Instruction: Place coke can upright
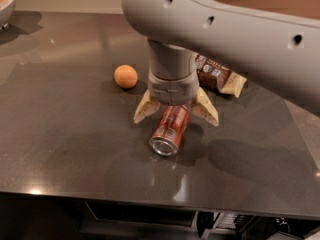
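1. Though the task wants it standing, the coke can (170, 129) lies on its side near the middle of the dark worktop (75, 149). Its silver end is turned toward the camera and its far end is tucked under the wrist of the gripper (176, 121).
2. The gripper hangs directly over that far end and points straight down at the worktop.
3. Its jaws are spread wide and grip nothing. One cream-coloured tip sits at the can's left in the view and the other at its right, so the can lies between them.
4. Whether either tip touches the can or the worktop, I cannot tell.
5. The thick grey arm (225, 29) sweeps in from the upper right and covers much of the top of the view.
6. A round orange (125, 76) rests on the worktop to the left of the gripper, apart from both the can and the nearer tip.
7. A brown-and-cream chip bag (220, 76) lies flat behind the gripper on the right, partly hidden by the arm.
8. A bowl (6, 14) shows at the top left corner, well apart from everything else.
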Controlling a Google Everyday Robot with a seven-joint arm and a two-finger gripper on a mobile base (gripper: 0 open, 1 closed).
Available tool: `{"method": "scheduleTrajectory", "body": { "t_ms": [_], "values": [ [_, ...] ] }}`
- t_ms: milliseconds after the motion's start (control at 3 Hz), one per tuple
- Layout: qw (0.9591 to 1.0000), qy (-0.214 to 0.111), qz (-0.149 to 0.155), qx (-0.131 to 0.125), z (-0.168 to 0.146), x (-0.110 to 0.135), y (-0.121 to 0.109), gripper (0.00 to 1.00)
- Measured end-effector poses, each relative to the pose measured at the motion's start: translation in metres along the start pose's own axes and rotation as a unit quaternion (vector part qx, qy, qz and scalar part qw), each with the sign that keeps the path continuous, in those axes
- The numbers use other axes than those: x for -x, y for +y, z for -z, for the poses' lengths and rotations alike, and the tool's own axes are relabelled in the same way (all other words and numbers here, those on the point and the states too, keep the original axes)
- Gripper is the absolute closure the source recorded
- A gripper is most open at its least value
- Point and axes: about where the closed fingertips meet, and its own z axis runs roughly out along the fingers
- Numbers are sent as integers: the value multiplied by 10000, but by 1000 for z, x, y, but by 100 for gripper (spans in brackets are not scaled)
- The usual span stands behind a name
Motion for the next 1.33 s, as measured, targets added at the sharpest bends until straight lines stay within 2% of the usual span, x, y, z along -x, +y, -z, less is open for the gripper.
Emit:
{"method": "scheduleTrajectory", "body": {
  "t_ms": [333,1000,1333],
  "values": [
    [9998,95,-151,9,-8,-2,-5,18],
    [9994,194,-269,-2,-11,11,-10,65],
    [9999,-16,128,62,3,22,-8,88]
  ]
}}
